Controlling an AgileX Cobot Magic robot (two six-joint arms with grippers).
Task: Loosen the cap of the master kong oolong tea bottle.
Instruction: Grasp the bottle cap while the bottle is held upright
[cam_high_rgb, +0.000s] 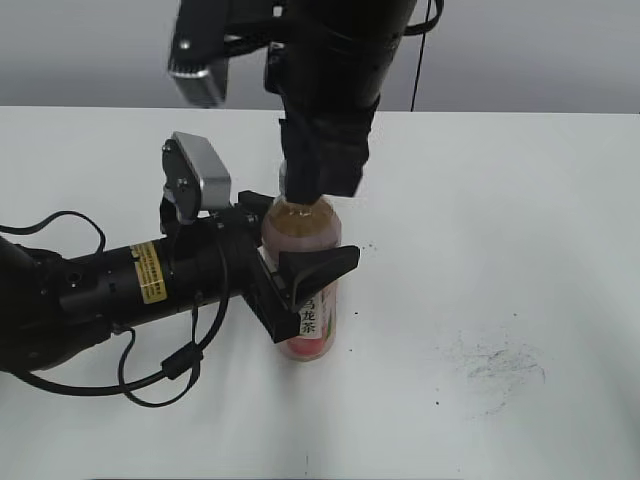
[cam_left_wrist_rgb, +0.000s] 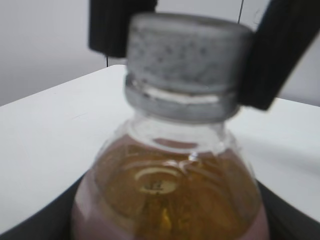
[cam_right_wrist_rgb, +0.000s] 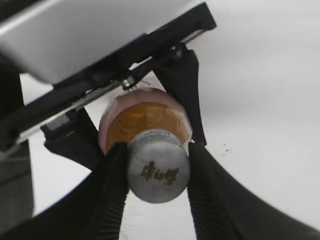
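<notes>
While the bottle (cam_high_rgb: 308, 290) stood upright near the middle of the white table (cam_high_rgb: 520, 200), both grippers were closed on it. The left gripper (cam_high_rgb: 300, 275) reached in horizontally from the left edge and clamped the bottle's body just below the shoulder, around the pink-and-white label. The right gripper (cam_right_wrist_rgb: 158, 172) came down from above, and its two black ribbed fingers (cam_right_wrist_rgb: 112, 190) pressed against opposite sides of the grey-white cap (cam_right_wrist_rgb: 158, 172). In the left wrist view, the cap (cam_left_wrist_rgb: 187, 50) sat on the neck with a black finger at each side, above amber tea in the bottle (cam_left_wrist_rgb: 170, 195).

Open table lay on every side of the bottle; the right half and the near edge held nothing close to it. The left arm's body and its looping black cable (cam_high_rgb: 165, 375) filled the left near area.

The tabletop was matte white, with a patch of grey scuff marks (cam_high_rgb: 500, 362) to the right of the bottle and a few dark specks near its base. A plain grey wall (cam_high_rgb: 540, 55) stood behind the far edge.
</notes>
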